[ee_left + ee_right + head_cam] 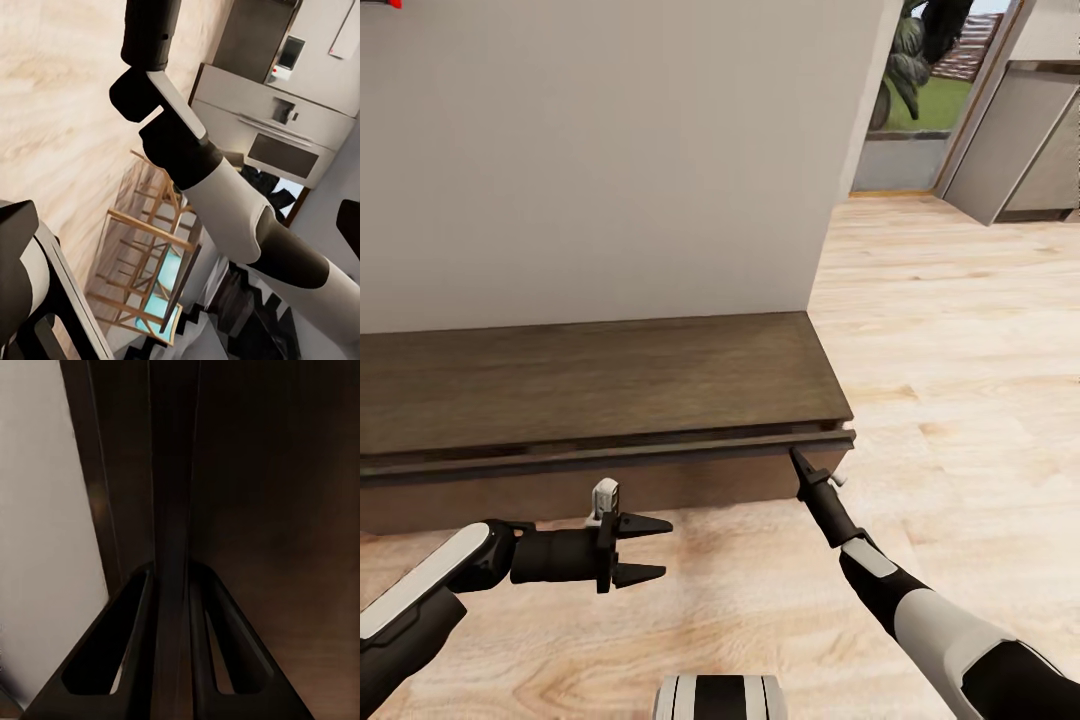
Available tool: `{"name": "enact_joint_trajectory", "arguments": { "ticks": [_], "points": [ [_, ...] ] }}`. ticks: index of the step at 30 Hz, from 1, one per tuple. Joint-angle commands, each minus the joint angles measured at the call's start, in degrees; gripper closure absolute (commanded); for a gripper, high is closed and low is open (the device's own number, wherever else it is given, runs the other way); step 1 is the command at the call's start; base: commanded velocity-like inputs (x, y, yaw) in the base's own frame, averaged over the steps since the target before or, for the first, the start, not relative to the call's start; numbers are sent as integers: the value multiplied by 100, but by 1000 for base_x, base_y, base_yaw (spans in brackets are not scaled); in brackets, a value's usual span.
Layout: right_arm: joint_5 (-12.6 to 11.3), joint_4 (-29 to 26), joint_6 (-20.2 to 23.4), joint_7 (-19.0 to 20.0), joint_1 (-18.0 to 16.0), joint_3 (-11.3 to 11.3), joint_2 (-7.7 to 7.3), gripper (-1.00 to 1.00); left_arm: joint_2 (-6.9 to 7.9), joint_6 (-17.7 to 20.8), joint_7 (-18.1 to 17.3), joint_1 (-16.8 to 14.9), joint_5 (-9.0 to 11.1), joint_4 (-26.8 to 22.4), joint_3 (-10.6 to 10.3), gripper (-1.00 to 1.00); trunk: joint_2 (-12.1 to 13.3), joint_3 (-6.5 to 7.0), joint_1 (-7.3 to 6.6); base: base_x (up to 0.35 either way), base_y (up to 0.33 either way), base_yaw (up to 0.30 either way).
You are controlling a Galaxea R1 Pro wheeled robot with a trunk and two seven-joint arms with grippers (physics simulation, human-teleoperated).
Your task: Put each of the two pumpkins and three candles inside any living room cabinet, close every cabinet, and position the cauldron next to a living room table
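The long, low dark-brown cabinet (600, 385) stands against a white wall. Its front (560, 490) sits slightly out from the body, with a thin gap under the top. My right gripper (797, 458) is at the right end of that front's upper edge. In the right wrist view the right gripper (171, 571) has both fingers (142, 645) closed on the thin dark edge. My left gripper (650, 550) hangs open over the floor in front of the cabinet, holding nothing. The pumpkins, candles and cauldron are out of view.
Pale wood floor (960, 350) stretches to the right of the cabinet. Grey kitchen units (1020, 140) and a glass opening with a plant (915, 70) stand far back right. The left wrist view shows wooden chairs (150, 255) and a built-in oven (285, 142).
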Motion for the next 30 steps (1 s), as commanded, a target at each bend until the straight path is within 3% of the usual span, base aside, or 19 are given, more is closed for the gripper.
{"name": "enact_joint_trajectory", "arguments": {
  "ticks": [1,19,30],
  "points": [
    [-60,8,63,-1,1,58,-5,100,4,1,51,-5,61,-4,-7,-100,-2,-5,-3,-227,0,0],
    [-34,8,76,-17,1,61,-7,100,4,1,51,-5,61,-4,-15,-100,-2,-5,-3,-182,0,0],
    [-34,8,91,-16,1,58,-9,100,4,1,51,-5,61,-18,-15,-100,-2,-5,-3,-301,0,0]
  ]
}}
